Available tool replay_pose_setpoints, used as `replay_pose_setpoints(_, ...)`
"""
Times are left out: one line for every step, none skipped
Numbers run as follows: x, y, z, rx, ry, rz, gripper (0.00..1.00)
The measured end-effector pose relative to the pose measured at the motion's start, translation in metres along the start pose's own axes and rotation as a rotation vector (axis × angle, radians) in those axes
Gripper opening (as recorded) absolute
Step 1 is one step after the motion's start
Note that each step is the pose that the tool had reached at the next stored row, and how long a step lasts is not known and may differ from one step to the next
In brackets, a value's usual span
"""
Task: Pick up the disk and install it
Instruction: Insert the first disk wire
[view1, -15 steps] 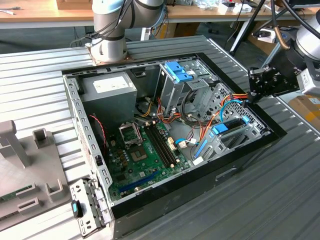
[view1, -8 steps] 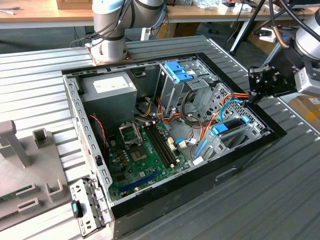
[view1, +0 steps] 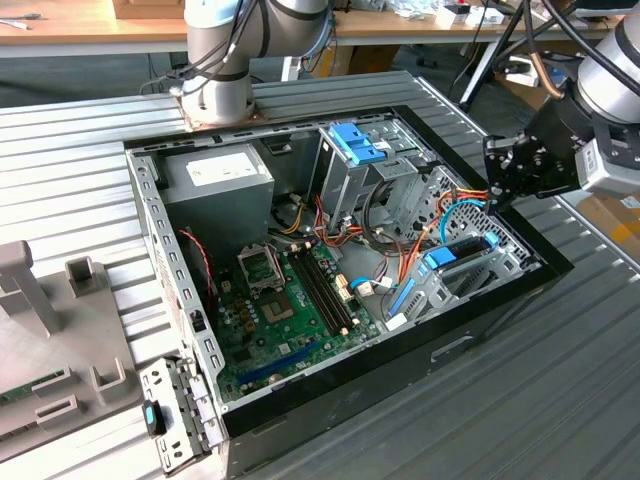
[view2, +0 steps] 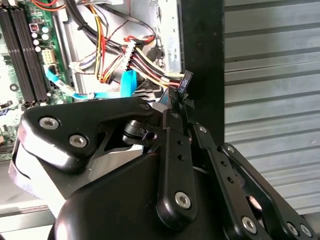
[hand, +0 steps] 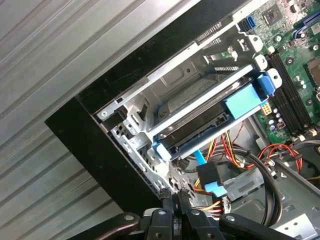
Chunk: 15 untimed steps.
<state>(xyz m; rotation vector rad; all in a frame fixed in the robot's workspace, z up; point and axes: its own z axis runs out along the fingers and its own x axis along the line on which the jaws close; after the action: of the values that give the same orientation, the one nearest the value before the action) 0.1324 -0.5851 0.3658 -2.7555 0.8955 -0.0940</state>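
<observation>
Disk (view1: 460, 250) in its blue carrier, already lying inside the drive cage (view1: 482, 277) of the open computer case (view1: 470, 340), at the exterior view's right.
Looks slid in along the cage rails, so pick-up and insertion judged done. Cannot tell whether fully latched or cabled, which may be all that remains. Poised over the case wall just beside the cage: tool (view1: 492, 190), fingertips closed on a small black cable connector, clear of the disk.

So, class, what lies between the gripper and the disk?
In the first wrist view, a blue cable connector and coloured wires lie between the gripper and the disk.
</observation>
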Motion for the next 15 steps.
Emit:
replay_pose_setpoints(-0.004, 0.0028, -0.0007, 0.0001, 0.0005, 0.002, 0.16)
replay_pose_setpoints(-0.0053, 0.0037, -0.0009, 0.0001, 0.0008, 0.002, 0.16)
replay_pose_setpoints(-0.0068, 0.0048, -0.0011, 0.0004, 0.0012, 0.003, 0.16)
replay_pose_setpoints(-0.0071, 0.005, -0.0012, 0.0004, 0.0014, 0.003, 0.16)
replay_pose_setpoints(-0.0072, 0.005, -0.0011, 0.0007, 0.0055, 0.02, 0.16)
replay_pose_setpoints(-0.0072, 0.0051, -0.0011, 0.001, 0.0123, 0.046, 0.16)
replay_pose_setpoints(-0.0072, 0.005, -0.0011, 0.0012, 0.0175, 0.066, 0.16)
replay_pose_setpoints(-0.0072, 0.005, -0.0012, 0.0013, 0.0207, 0.078, 0.16)
replay_pose_setpoints(-0.0072, 0.0051, -0.0011, 0.0017, 0.026, 0.099, 0.16)
replay_pose_setpoints(-0.0072, 0.0051, -0.0011, 0.0019, 0.0288, 0.11, 0.16)
replay_pose_setpoints(-0.0072, 0.005, -0.0012, 0.002, 0.0321, 0.123, 0.16)
replay_pose_setpoints(-0.0071, 0.0051, -0.0011, 0.0025, 0.0393, 0.151, 0.16)
replay_pose_setpoints(-0.0072, 0.0051, -0.0011, 0.0029, 0.046, 0.177, 0.16)
replay_pose_setpoints(-0.0072, 0.005, -0.0011, 0.0033, 0.055, 0.212, 0.16)
replay_pose_setpoints(-0.0072, 0.005, -0.0012, 0.0036, 0.0606, 0.234, 0.16)
